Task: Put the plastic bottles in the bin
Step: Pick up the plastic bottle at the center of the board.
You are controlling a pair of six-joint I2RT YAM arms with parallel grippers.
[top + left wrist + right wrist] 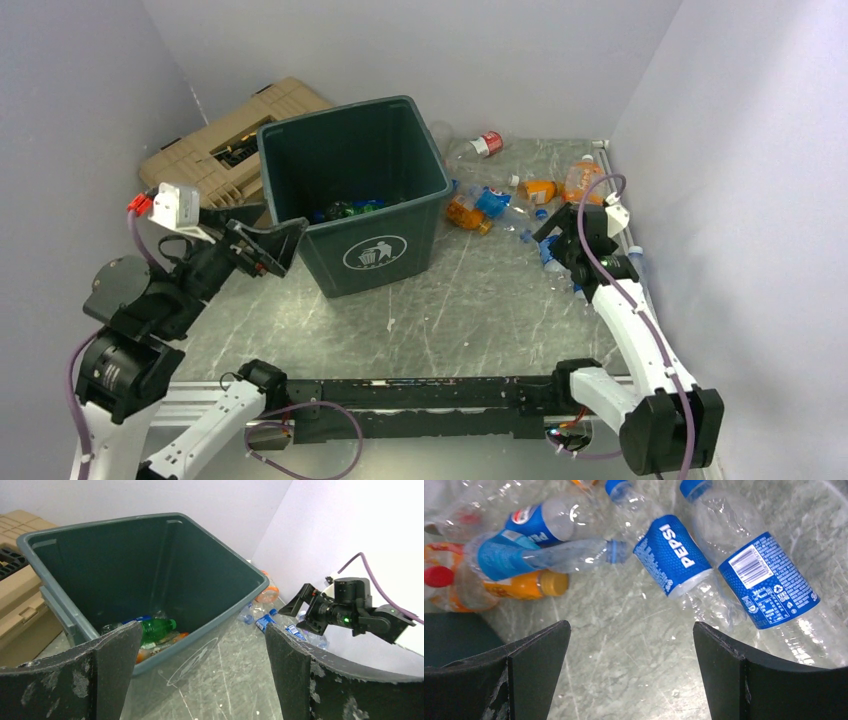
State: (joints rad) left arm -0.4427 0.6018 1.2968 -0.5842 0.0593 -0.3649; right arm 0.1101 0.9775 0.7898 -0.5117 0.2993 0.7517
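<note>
Left arm raised and bent, left gripper (288, 248) level at the 8 o'clock corner of the bin (385, 240), fingers wide apart, holding nothing. Right arm extended forward, right gripper (552, 245) tilted down over the plastic bottles (497, 200) lying on the table (470, 300) at the bin's 3 o'clock, fingers wide apart, empty. Bin contents: several bottles, including a green bottle (157, 626)

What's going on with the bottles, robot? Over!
Left gripper open, empty, beside the bin. Right gripper open above Pepsi bottles on the table. Green bottle and others binned, several not. Nothing blocking.
</note>
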